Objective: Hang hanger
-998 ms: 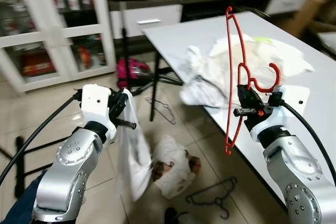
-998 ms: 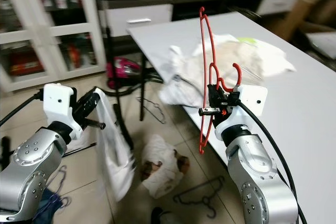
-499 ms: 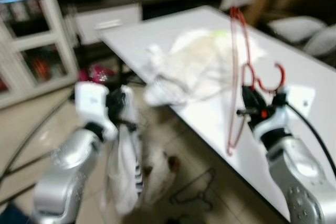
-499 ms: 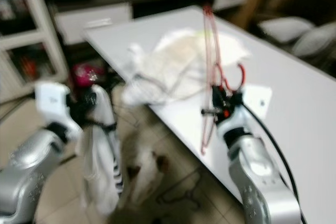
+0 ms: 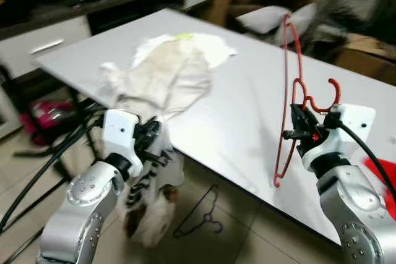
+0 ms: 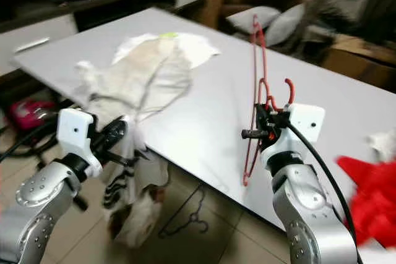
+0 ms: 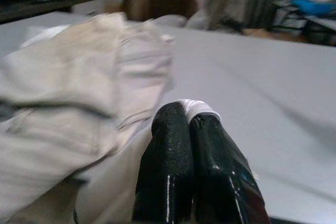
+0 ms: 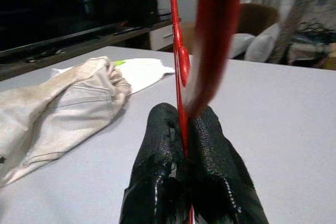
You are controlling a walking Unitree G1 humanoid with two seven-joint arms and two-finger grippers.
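Note:
My right gripper (image 5: 296,127) is shut on a red wire hanger (image 5: 286,91), held upright over the white table's near edge with its hook (image 5: 328,91) pointing towards my wrist. In the right wrist view the black fingers (image 8: 157,145) pinch the red wire. At the table's front edge my left gripper (image 5: 154,140) is shut on a white garment (image 5: 148,196) with dark stripes, which hangs down towards the floor. In the left wrist view, a bit of white cloth (image 7: 197,107) shows at the closed fingertips.
A heap of white clothes (image 5: 167,72) lies on the white table (image 5: 247,109). A black hanger (image 5: 201,214) lies on the tiled floor below. Red cloth (image 5: 380,171) sits at the table's right. A brown chair with a pillow (image 5: 272,10) stands behind the table.
The view has swung to the right: the metal rail and glass cabinet have left the picture, and the chair and red cloth have come in. Both grippers keep their hold.

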